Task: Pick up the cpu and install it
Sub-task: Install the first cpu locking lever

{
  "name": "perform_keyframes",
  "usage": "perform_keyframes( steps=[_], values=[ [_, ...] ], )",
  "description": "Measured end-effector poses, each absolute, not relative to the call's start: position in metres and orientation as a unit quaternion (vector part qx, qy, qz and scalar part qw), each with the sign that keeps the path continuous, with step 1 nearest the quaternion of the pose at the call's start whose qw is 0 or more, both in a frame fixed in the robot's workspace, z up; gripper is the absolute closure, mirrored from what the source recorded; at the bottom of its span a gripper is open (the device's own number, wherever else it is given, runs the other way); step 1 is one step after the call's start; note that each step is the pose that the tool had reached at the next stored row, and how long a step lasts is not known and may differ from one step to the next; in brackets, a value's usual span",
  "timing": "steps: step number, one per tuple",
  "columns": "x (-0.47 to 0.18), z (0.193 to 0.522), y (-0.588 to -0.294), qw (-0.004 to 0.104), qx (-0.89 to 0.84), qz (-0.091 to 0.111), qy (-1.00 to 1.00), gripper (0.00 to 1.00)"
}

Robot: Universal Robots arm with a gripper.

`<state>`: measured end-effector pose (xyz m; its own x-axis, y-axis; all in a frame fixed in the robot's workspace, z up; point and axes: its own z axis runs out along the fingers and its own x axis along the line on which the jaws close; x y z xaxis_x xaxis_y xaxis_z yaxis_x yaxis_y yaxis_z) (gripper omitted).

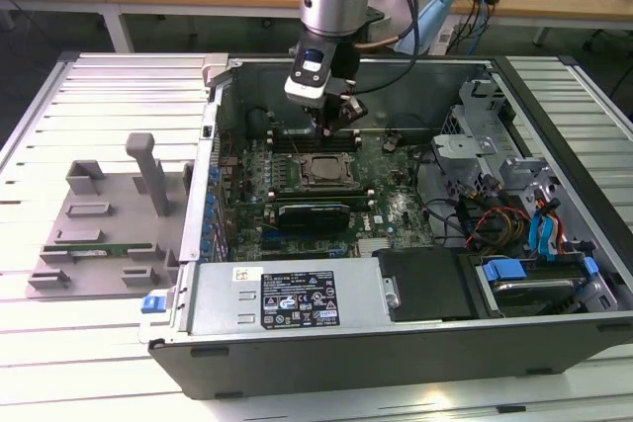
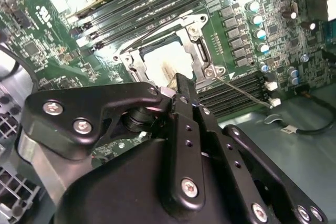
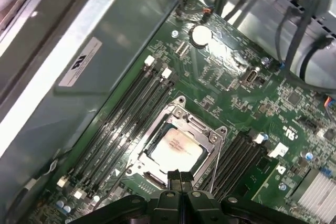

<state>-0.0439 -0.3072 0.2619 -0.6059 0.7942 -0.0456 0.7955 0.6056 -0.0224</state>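
The cpu [image 3: 176, 149] lies flat in the motherboard socket, its shiny pale top framed by the metal socket bracket [image 3: 212, 132]. It also shows in the second wrist view [image 2: 160, 61] and in the exterior view [image 1: 322, 171]. My gripper [image 3: 179, 176] hangs a little above the socket's edge, with its two black fingers pressed together and nothing between them. The exterior view has the gripper [image 1: 334, 128] just behind the socket, inside the open computer case. In the second wrist view the fingertips [image 2: 177, 83] cover one edge of the cpu.
Black memory slots [image 3: 121, 124] run along both sides of the socket. A long black card [image 1: 315, 212] sits in front of it. Drive cage and cables [image 1: 514, 224] crowd the exterior view's right. A grey fixture tray [image 1: 89, 214] with a green memory stick [image 1: 94, 249] lies left of the case.
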Motion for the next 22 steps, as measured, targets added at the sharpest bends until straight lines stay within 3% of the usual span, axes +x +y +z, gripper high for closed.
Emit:
perform_keyframes(
  steps=[22],
  values=[
    [-0.044,0.2619,-0.3072,0.019,0.284,-0.017,0.959,0.89]
  ],
)
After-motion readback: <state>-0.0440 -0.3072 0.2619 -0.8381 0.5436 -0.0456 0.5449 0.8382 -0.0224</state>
